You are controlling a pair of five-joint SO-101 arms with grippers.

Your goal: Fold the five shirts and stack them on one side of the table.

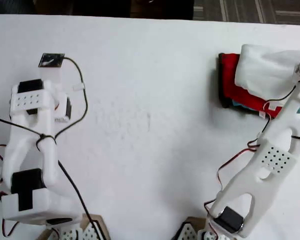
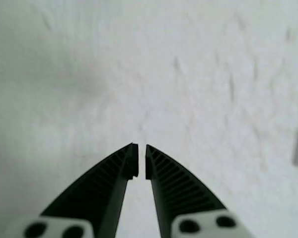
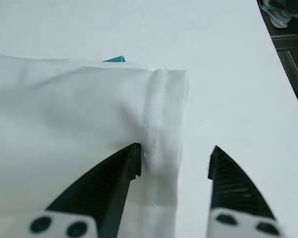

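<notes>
Bright, even, diffuse light washes the white tabletop (image 1: 155,90) almost to glare, leaving only faint, soft-edged shadows and one dim grey patch in the left wrist view.

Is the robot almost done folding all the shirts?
Nearly. Done: folded shirts sit piled at one side of the table, a red shirt under the white shirt. In hand: the open right gripper straddles the white one's edge. Left to do: maybe just tidying; I can't count five.
</notes>
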